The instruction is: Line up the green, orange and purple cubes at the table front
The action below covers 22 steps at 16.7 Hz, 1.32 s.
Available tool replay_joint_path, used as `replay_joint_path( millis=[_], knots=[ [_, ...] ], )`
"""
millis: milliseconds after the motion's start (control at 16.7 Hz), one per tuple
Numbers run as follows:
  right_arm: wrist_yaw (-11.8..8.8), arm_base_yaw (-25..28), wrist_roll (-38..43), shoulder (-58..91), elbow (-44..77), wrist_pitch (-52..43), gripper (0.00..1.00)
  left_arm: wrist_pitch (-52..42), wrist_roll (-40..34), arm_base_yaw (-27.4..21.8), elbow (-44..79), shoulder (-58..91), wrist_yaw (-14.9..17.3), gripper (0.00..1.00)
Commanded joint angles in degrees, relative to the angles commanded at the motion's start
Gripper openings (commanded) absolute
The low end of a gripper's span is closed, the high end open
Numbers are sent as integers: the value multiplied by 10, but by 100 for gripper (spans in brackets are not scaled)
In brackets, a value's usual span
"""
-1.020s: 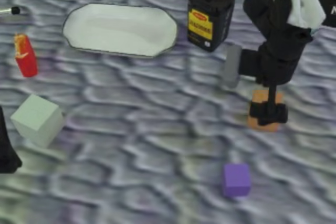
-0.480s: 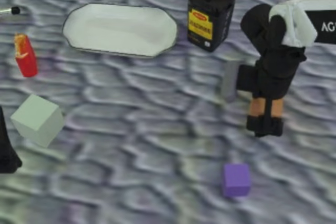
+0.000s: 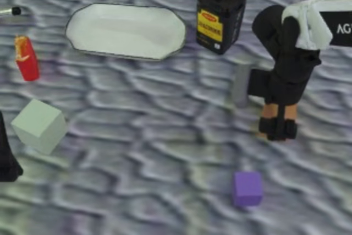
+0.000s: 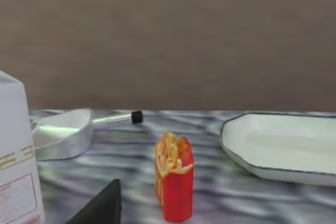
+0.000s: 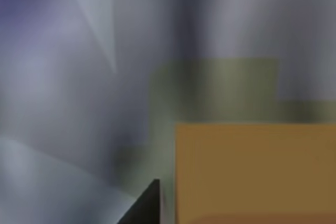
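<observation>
My right gripper (image 3: 278, 130) is at the table's right side, shut on the tan-orange cube (image 3: 268, 113), which shows between its black fingers. In the right wrist view the orange cube (image 5: 252, 171) fills the lower corner beside one dark fingertip (image 5: 149, 205). The small purple cube (image 3: 247, 188) lies on the table (image 3: 154, 152), nearer the front and a little left of that gripper. The large mint-green cube (image 3: 38, 125) sits at the left. My left gripper (image 3: 6, 163) is parked at the left edge just below the green cube, open and holding nothing.
A white oval tray (image 3: 126, 30) and a dark bottle (image 3: 220, 12) stand at the back. A red fries box (image 3: 26, 58) stands back left, with a metal scoop (image 4: 63, 135) and a white carton (image 4: 16, 156) near it.
My right gripper has moved toward the table front with the orange cube in it, most of that a second ago. The left arm, green cube and purple cube have not moved.
</observation>
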Motion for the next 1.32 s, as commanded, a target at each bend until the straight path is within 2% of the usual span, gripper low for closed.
replay_joint_path(
  millis=[240,300,900,1320],
  knots=[
    [0,0,0,0,0,0,2,0,0,0,0,0,0,100],
    [0,0,0,0,0,0,0,0,0,0,0,0,0,100],
    [-4,3,4,-16,10,-20,0,0,0,0,0,0,0,100],
    [-5,6,4,-60,86,-145,0,0,0,0,0,0,0,100]
  ],
)
